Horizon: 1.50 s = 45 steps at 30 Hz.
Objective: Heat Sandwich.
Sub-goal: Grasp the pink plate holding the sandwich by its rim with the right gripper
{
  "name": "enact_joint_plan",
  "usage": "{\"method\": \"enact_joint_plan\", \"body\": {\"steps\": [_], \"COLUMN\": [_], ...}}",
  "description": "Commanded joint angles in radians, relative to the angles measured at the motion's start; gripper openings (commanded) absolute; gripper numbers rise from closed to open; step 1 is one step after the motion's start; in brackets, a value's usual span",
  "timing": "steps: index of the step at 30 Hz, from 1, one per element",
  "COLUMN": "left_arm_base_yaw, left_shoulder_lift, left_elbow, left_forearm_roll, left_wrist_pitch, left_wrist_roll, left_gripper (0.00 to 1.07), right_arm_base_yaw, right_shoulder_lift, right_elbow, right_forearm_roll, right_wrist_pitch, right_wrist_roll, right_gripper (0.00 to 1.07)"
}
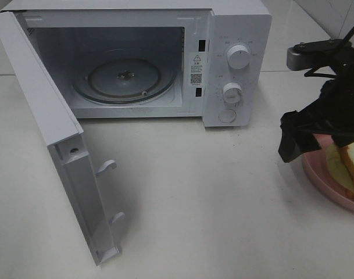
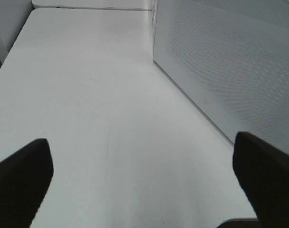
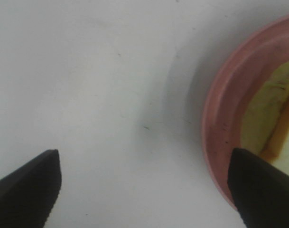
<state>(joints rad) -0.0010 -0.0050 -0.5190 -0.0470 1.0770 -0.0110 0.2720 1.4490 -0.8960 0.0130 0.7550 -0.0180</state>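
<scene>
So far only the microwave door [image 1: 54, 116] stands open, while the sandwich [image 1: 346, 165] lies on its pink plate [image 1: 333, 195] at the right of the counter [image 1: 211, 203], left fingers [image 2: 21, 180] and right fingers [image 3: 263, 190] both wide and empty.

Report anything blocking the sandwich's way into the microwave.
Nothing visible does. The microwave door stands swung open to the left, and only bare table lies between the sandwich on its pink plate and the glass turntable.
</scene>
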Motion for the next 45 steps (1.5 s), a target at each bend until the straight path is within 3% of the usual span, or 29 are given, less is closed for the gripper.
{"method": "enact_joint_plan", "body": {"steps": [1,7,45], "left_arm_base_yaw": [-0.001,-0.001,-0.001], "left_shoulder_lift": [-0.016,-0.016,-0.016], "left_elbow": [0.003,0.003,0.003], "left_forearm_roll": [-0.002,-0.002,-0.002], "left_wrist_pitch": [-0.007,-0.007,-0.007], "left_wrist_roll": [-0.008,-0.008,-0.008], "left_gripper": [0.98,0.98,0.98], "right_arm_base_yaw": [-0.030,-0.052,-0.064], "right_shoulder_lift": [-0.004,0.003,0.409], "right_elbow": [-0.005,-0.005,-0.005], "right_forearm_roll": [-0.045,-0.129,-0.209], "right_wrist_pitch": [0.015,0.020,-0.225], "right_wrist_roll": [0.033,0.080,0.102], "right_gripper": [0.91,0.90,0.84]}}
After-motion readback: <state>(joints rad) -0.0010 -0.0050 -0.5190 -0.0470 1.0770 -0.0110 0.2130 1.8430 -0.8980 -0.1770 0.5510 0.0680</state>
